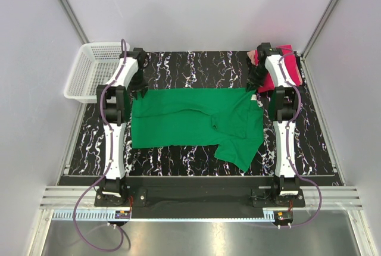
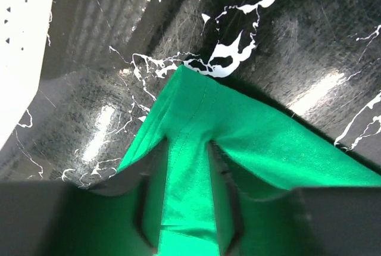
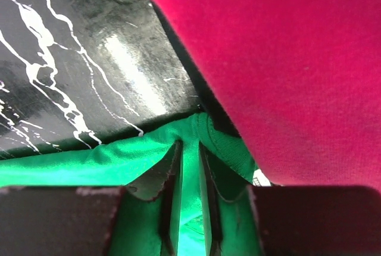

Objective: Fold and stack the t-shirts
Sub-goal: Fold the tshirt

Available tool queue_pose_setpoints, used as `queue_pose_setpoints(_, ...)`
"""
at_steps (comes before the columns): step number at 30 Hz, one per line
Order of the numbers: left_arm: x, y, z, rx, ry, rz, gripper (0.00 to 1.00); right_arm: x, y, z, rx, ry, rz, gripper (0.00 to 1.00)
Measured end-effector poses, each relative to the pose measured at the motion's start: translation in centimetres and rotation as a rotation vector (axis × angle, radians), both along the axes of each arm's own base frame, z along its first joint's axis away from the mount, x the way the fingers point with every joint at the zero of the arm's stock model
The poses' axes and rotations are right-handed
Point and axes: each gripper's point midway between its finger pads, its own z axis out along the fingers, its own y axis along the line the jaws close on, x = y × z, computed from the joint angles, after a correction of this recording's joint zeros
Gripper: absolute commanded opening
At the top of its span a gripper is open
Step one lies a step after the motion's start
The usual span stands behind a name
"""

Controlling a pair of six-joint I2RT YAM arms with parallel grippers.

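Now, L gripper (image 2: pixel 187 147) + R gripper (image 3: pixel 189 146) letting go of green t-shirt (image 1: pixel 178 119), label (image 3: pixel 260 177) unreadable.

You've got a white mesh basket (image 1: pixel 77 77) parked just left of your left pincer (image 1: pixel 141 91), and a black desk (image 1: pixel 190 65) with white marble veining under it.
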Motion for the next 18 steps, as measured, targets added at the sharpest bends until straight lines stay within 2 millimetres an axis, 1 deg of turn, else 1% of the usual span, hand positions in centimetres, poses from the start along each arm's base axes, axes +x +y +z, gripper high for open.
queue_pose_setpoints(2, 0.0, 0.0, 0.0, 0.002, 0.0, 0.0, 0.4, 0.1, 0.1, 0.1, 0.007, -0.005, 0.005, 0.29)
queue_pose_setpoints(4, 0.0, 0.1, 0.0, 0.002, -0.001, 0.0, 0.4, 0.3, 0.3, 0.3, 0.015, -0.015, 0.009, 0.21)
queue_pose_setpoints(7, 0.0, 0.1, 0.1, 0.001, -0.003, 0.0, 0.4, 0.9, 0.4, 0.4, 0.022, -0.042, 0.011, 0.25)
queue_pose_setpoints(9, 0.1, 0.1, 0.5, 0.0, -0.01, 0.001, 0.4, 1.2, 0.4, 0.6, 0.021, -0.055, 0.011, 0.25)
queue_pose_setpoints(11, 0.0, 0.1, 1.3, -0.001, -0.024, 0.0, 0.4, 1.6, 0.4, 1.1, 0.021, -0.075, 0.011, 0.25)
queue_pose_setpoints(13, -0.3, 0.1, 2.6, -0.002, -0.043, 0.001, 0.4, 1.8, 0.4, 2.1, 0.022, -0.098, 0.01, 0.26)
queue_pose_setpoints(15, -0.7, 0.1, 4.4, -0.004, -0.07, 0.001, 0.4, 2.2, 0.4, 3.8, 0.025, -0.135, 0.008, 0.27)
queue_pose_setpoints(18, -1.7, 0.2, 7.3, -0.007, -0.116, 0.0, 0.4, 2.8, 0.7, 7.3, 0.041, -0.214, 0.003, 0.26)
